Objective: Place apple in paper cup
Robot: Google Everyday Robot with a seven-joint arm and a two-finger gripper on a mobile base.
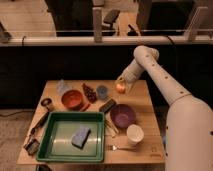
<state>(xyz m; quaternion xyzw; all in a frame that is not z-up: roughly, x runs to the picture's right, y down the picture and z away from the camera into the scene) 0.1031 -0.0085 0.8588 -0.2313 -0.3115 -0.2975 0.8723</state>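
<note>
The apple (121,87), reddish-yellow, sits in my gripper (121,85) over the far right part of the wooden table (142,102). The gripper is shut on the apple and holds it well above the tabletop. My white arm (160,80) reaches in from the right. The paper cup (134,135), white and upright, stands near the front right of the table, well in front of the gripper and in front of the purple bowl (123,116).
A green tray (60,137) with a blue sponge (81,136) lies at front left. An orange bowl (72,99), a blue cup (102,92), a dark bunch of grapes (89,92), a black bar (107,105), a fork (120,148) and utensils at the left edge lie around.
</note>
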